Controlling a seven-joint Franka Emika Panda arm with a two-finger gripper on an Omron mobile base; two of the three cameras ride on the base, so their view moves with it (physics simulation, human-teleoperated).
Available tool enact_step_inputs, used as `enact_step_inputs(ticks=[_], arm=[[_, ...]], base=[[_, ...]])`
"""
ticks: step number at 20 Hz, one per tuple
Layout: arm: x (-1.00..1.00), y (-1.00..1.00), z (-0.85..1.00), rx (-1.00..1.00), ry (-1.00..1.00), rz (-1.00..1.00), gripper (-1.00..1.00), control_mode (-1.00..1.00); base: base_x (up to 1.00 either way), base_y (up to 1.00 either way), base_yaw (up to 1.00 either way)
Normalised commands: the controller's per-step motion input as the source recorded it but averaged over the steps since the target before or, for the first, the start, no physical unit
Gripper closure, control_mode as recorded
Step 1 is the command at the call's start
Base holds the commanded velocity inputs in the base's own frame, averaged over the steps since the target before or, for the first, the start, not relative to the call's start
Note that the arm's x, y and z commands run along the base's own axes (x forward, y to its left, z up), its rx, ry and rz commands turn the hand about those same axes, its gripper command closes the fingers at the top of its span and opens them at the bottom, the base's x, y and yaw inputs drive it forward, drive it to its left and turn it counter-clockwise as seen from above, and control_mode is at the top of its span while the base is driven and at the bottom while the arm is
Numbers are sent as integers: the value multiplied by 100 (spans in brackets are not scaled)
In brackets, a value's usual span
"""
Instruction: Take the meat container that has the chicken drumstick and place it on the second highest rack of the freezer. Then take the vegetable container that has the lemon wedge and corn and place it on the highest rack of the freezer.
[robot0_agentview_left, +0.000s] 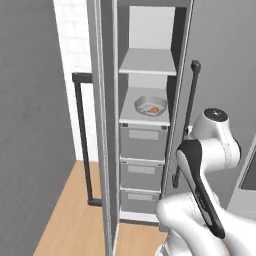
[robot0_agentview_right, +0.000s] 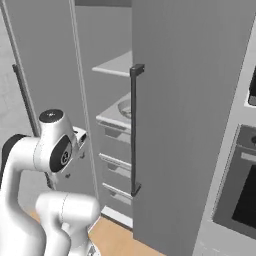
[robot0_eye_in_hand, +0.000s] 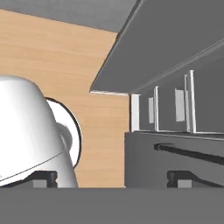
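Freezer (robot0_agentview_left: 145, 125): tall, narrow grey cabinet, open at the front, matte flat-sided panels, square-edged throughout. Door (robot0_agentview_left: 102, 125) swung wide and seen nearly edge-on in the left base view, a thin grey slab carrying a long black bar handle (robot0_agentview_left: 82, 140) of round section with short square standoffs at both ends. Highest rack (robot0_agentview_left: 148, 62): flat light-grey shelf panel, smooth, spanning the cabinet from side wall to side wall. Second rack (robot0_agentview_left: 145, 118): like panel below it, bearing the meat container (robot0_agentview_left: 150, 105), a rounded-square grey tub, bowl-like, with a thick rolled rim and shallow dished interior, set towards the right half of the rack and close to its front edge. Chicken drumstick (robot0_agentview_left: 154, 109): small orange-brown piece lying inside the tub near its front wall, much smaller than the tub; beside it a pale thin part. Drawers (robot0_agentview_left: 143, 142): three stacked grey boxes under the second rack, each with a lighter rectangular front plate. Neighbouring cabinet door (robot0_agentview_right: 185, 120): broad plain grey slab with its own black bar handle (robot0_agentview_right: 134, 130). Floor (robot0_agentview_left: 75, 220): light wood planking. Gripper (robot0_eye_in_hand: 111, 180): dark finger tips at the lower edge of the hand view, set fully apart, nothing between them, well clear of the tub.
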Motion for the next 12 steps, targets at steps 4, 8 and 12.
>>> enact_step_inputs(ticks=[4,8,12], arm=[[0,0,0,0,0,0,-100,100],[0,0,0,0,0,0,-100,100],[0,0,0,0,0,0,-100,100]], base=[[-5,-99,-33],[4,-100,-39],[6,-100,-34]])
